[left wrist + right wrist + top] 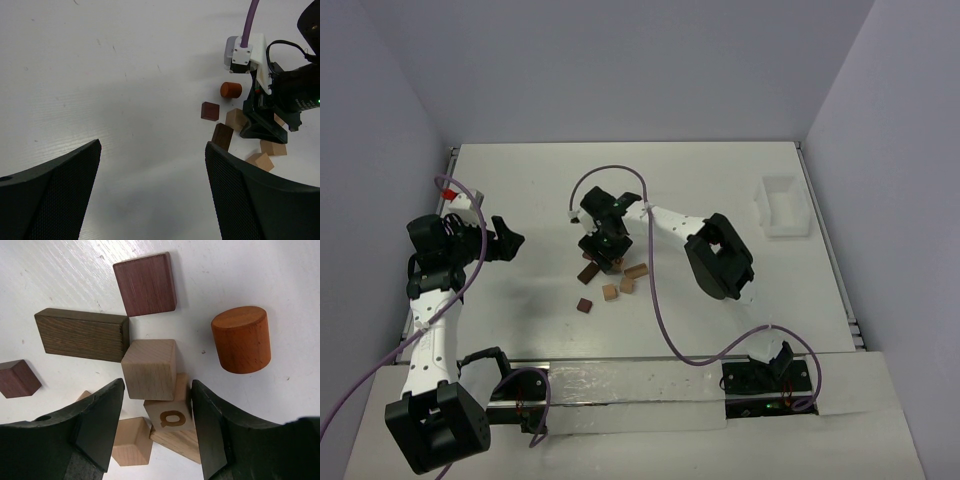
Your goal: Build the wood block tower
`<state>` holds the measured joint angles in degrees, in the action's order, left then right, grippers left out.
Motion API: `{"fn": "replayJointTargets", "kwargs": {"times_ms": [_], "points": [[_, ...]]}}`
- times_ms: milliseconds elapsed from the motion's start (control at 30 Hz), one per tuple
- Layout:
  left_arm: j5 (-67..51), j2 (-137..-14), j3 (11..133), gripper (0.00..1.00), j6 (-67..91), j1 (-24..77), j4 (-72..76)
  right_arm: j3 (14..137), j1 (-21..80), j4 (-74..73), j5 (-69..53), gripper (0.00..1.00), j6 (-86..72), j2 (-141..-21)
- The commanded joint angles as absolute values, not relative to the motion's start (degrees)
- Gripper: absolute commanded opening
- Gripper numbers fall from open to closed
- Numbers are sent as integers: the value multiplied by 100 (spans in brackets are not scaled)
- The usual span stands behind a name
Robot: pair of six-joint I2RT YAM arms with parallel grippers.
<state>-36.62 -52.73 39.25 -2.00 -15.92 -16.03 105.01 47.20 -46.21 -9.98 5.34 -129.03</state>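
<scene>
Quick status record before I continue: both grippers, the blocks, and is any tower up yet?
left gripper: open, empty, off to the left of the blocks
right gripper: open, low over the pile, fingers flanking the tan cube
blocks: loose cluster, mid-table
orange cylinder: beside the cluster, outside the fingers
tower: none stacked yet
clear box: far right, apart from the blocks

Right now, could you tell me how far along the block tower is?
Nothing looks done yet: no tower shows, and the wood blocks lie loose in a cluster. In hand: the right gripper hangs open over that cluster, jaws either side of a lettered tan block, gripping nothing. The left gripper hovers open, off to the side. Left: all the stacking.
</scene>
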Motion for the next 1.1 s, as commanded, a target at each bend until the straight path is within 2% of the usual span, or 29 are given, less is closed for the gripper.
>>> {"fn": "replayJointTargets", "kwargs": {"times_ms": [0, 200, 533, 633, 767, 833, 1067], "points": [[-3668, -5270, 3929, 91, -199, -1635, -1336, 10697, 4685, -4673, -1026, 63, 506, -12981], [-3656, -5267, 3920, 91, -196, -1635, -1336, 10619, 4685, -4610, -967, 56, 527, -12964], [-3632, -5258, 3920, 91, -187, -1635, -1321, 10457, 4669, -4533, -936, 35, 304, -12854], [-3627, -5256, 3920, 91, -185, -1635, -1318, 10311, 4667, -4455, -934, 27, 219, -12784], [-3606, -5256, 3920, 91, -185, -1638, -1318, 10077, 4667, -4335, -864, 7, 32, -12614], [-3604, -5250, 3920, 91, -185, -1635, -1318, 10017, 4661, -4304, -861, 2, -56, -12557], [-3568, -5252, 3916, 91, -181, -1635, -1323, 9365, 4619, -3920, -511, 0, -876, -11905]]}}
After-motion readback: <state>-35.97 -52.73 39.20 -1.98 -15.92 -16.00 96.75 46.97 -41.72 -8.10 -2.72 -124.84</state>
